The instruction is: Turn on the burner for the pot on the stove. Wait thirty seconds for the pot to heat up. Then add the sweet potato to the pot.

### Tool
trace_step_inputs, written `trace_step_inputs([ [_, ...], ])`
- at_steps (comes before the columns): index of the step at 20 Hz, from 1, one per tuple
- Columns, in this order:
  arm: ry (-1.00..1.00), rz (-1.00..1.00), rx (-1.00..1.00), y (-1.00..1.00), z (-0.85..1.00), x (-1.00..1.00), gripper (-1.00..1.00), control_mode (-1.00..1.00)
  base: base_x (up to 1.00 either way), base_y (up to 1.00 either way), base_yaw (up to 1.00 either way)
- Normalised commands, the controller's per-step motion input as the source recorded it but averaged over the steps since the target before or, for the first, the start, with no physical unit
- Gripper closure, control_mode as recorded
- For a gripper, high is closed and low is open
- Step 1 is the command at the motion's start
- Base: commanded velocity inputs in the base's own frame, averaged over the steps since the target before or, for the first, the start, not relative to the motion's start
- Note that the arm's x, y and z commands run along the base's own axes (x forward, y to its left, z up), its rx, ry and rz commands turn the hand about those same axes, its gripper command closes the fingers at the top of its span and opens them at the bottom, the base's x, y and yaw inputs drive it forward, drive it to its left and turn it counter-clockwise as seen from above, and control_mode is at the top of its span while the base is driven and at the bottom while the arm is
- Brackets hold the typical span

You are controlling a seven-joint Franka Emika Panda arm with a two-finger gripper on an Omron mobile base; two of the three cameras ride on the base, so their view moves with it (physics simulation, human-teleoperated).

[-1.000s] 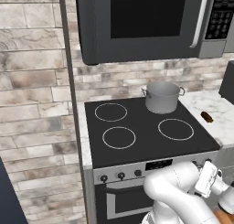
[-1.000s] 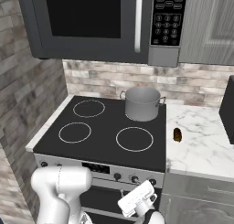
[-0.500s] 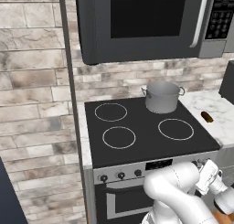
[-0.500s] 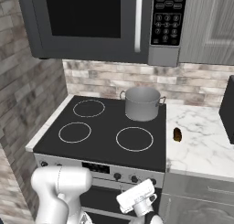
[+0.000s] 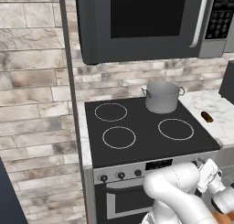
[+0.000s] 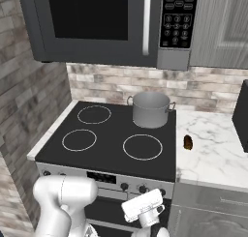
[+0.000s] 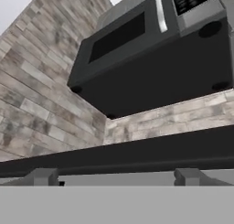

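The grey pot [image 5: 162,96] [image 6: 150,109] stands on the back right ring of the stove [image 5: 141,141] [image 6: 111,149]. The small brown sweet potato [image 5: 206,116] [image 6: 188,142] lies on the marble counter just right of the stove. My gripper [image 5: 205,172] [image 6: 143,202] [image 7: 116,177] hangs low in front of the stove's steel panel, near the right-hand knobs [image 5: 197,162] [image 6: 142,188]. It points up at the stove's front edge. Its fingertips [image 7: 43,176] stand wide apart with nothing between them.
A dark microwave [image 5: 146,22] [image 6: 106,25] [image 7: 151,54] hangs over the stove. A brick wall [image 5: 32,104] lies to the left. At the right is the marble counter [image 6: 213,154] with a dark appliance [image 6: 242,115] at its far end. More knobs [image 5: 121,175] sit on the left of the panel.
The hand has shifted only slightly, rising a little in front of the stove panel. Pot and sweet potato have not moved.
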Motion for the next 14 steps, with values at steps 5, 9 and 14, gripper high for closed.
trace_step_inputs([
  [5,-0.07,-0.05,0.01,-0.41,0.08,-0.86,-1.0,-1.0,0.0,0.0,0.0],
  [9,-0.05,-0.13,0.12,-0.49,0.79,-0.69,-1.0,-1.0,0.0,0.0,0.0],
  [14,0.0,-0.17,0.12,-0.17,1.0,-0.11,-1.0,-1.0,0.0,0.0,0.0],
])
